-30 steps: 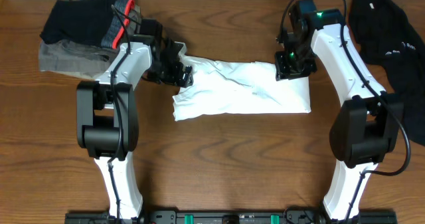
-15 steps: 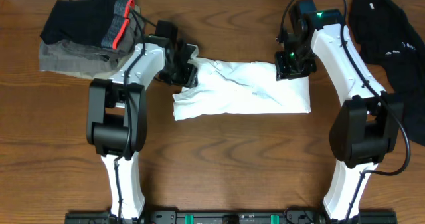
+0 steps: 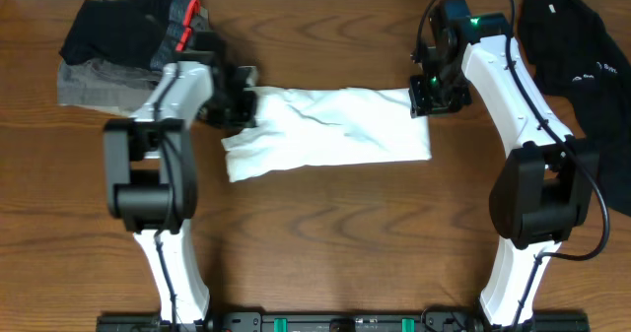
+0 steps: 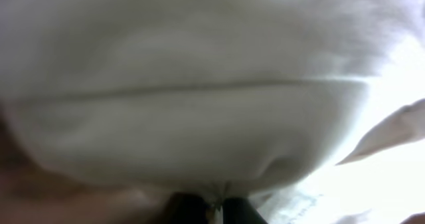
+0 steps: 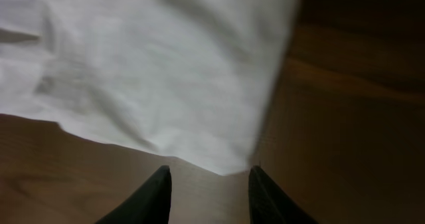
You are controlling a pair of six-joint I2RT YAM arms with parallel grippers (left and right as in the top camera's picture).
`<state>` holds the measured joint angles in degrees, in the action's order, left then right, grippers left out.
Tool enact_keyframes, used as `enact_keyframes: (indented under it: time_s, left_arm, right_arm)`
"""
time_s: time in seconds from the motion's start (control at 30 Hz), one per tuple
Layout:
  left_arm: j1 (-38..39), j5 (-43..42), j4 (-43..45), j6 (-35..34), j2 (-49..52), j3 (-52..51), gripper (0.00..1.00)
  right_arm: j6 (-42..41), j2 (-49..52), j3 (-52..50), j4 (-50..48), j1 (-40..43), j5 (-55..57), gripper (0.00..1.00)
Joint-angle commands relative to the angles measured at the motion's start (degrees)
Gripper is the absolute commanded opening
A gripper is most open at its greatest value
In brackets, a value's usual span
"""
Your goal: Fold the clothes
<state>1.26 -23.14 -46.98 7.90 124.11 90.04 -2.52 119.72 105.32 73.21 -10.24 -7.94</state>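
Broadly, a brown wooden table (image 3: 325, 243) fills the overhead view, and the white T-shirt (image 3: 335, 135) lies across its middle, between the two arms. The T-shirt is folded into a long, narrow band running left to right. Its surface is creased and rumpled, most of all toward the left end. The right edge is straight and neat, while the lower left corner sags out of line with the rest.

At the far right a black garment (image 3: 582, 46) with small white print lies spread on the wood, well apart from the T-shirt. At the upper left sits a pile of clothes (image 3: 108, 51), a black piece with a red stripe on top of a grey one.

The left gripper (image 4: 206, 209) is at the band's upper left end, its dark tips pressed together with white fabric pinched between them. Blurred cloth fills the rest of that wrist view.

The right gripper (image 5: 211, 191) sits at the upper right corner. Its fingers (image 5: 156, 194) stand apart over bare wood, with the T-shirt's corner just ahead of the gap and not gripped.
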Motion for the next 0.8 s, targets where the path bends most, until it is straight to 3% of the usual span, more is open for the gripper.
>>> enact_keyframes:
  time_s: [0.0, 0.07, 0.53, 0.77]
  left_arm:
    - [-2.2, 1.8, -1.5, -0.7, -6.0, -0.6, 0.06]
    - [-2.3, 1.8, -2.2, -0.7, -7.6, -0.6, 0.06]
    - [-1.6, 1.8, -3.9, -0.7, -10.0, -0.6, 0.06]
    - [-1.5, 1.8, -4.0, -2.1, -11.8, -0.6, 0.06]
  right_arm:
    - [0.0, -1.9, 0.5, -1.4, 0.1, 0.4, 0.27]
    - [0.0, -1.9, -0.3, -3.3, 0.0, -0.3, 0.01]
    - [-0.7, -1.6, -20.4, -27.7, -0.5, -15.8, 0.01]
    - [-4.4, -1.5, -28.1, -36.3, -0.4, -16.0, 0.01]
